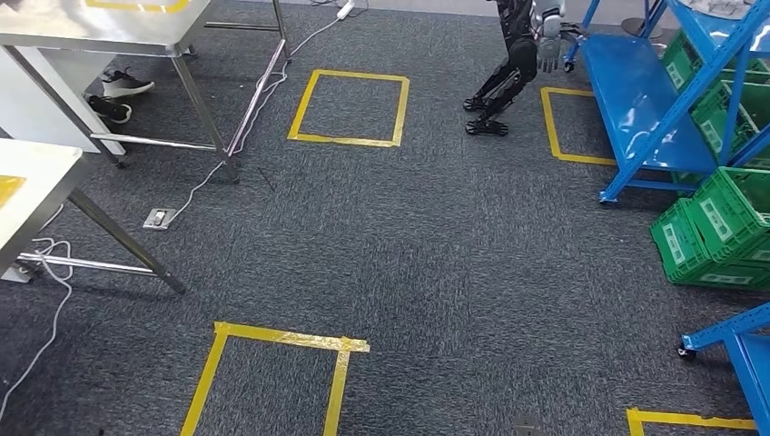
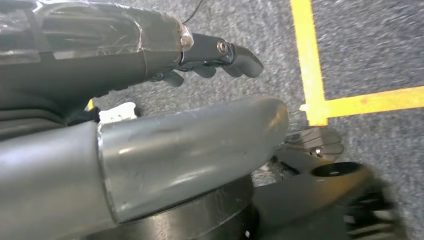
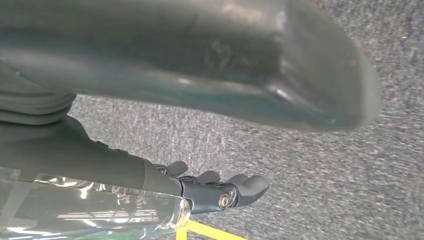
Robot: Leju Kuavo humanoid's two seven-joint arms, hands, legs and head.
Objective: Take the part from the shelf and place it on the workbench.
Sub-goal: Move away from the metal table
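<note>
Carpet (image 1: 436, 254), grey and flecked, all across the head view. At 12 o'clock, a yellow tape square (image 1: 345, 139) on the floor; at 7 o'clock, a nearer tape square (image 1: 281, 337). At 3 o'clock, a blue shelf (image 1: 636, 100) with slanted decks, and beside and under it stacked green crates (image 1: 726, 227). Cannot tell the part from anything on that shelf or in the crates; too small and partly hidden.

At 1 o'clock, close to the blue shelf, another humanoid robot (image 1: 513, 64), dark-legged, standing just beside a further tape outline. At 9 o'clock, the corner of a white-topped desk (image 1: 27, 182) on slanted steel legs; at 11 o'clock, a steel desk (image 1: 109, 27). Under that steel desk, a person's black shoes (image 1: 123, 86). Between the two desks, a floor socket (image 1: 159, 218) with a white cable (image 1: 204, 182) running up toward 12 o'clock.

From the left wrist: left hand (image 2: 150, 65) hanging over the carpet near a yellow tape corner (image 2: 310, 65), dark fingers (image 2: 245, 59) stretched out and loosely spread, holding nothing, thick grey thumb (image 2: 200, 145) well apart from them.

From the right wrist: right hand (image 3: 125, 165) likewise over bare carpet, fingers (image 3: 250, 185) fanned and slack, nothing in them, thumb (image 3: 225, 75) held wide of them.
</note>
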